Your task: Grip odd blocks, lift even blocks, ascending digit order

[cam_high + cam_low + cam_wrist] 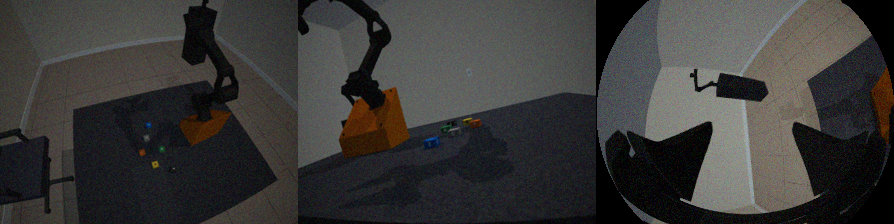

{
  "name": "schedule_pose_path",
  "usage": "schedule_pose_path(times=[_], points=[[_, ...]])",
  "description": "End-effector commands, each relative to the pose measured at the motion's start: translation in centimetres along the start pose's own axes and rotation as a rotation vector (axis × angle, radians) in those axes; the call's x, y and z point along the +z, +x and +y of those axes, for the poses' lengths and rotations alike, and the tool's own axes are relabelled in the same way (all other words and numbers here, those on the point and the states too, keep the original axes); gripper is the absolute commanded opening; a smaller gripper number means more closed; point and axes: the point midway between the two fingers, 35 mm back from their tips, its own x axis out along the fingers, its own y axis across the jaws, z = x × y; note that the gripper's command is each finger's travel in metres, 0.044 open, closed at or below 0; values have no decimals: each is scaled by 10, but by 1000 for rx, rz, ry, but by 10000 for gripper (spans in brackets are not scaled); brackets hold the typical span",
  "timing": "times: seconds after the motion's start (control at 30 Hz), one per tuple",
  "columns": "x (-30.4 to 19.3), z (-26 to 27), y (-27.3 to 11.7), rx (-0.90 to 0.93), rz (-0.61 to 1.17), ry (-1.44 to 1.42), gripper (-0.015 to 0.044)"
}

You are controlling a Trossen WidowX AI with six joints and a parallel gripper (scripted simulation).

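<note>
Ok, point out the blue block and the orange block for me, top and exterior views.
Blue block (148, 125) (431, 142): top view, upper face; exterior view, side face.
Orange block (142, 153) (475, 124): top view, upper face; exterior view, side face.

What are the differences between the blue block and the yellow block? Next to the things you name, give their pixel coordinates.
The blue block (148, 125) (432, 142) is blue with a pale mark, while the yellow block (155, 164) (467, 121) has a dark one. In the exterior view, the blue block looks nearer and larger than the yellow block. Both rest on the dark surface, outside the claw (753, 127).
</note>
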Motion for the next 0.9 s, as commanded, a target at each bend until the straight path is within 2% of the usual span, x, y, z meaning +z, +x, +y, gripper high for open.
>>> schedule_pose_path(times=[0.0,0.17,0.33,0.47,0.67,0.87], points=[[-1,-1,1,-3,3,-7,400],[-27,-24,33,-117,111,-245,400],[-85,-79,72,-290,348,-651,400],[-136,-131,77,-362,582,-999,400],[-204,-212,41,-323,977,-1544,400],[-242,-287,-34,-76,1376,-2090,400]])
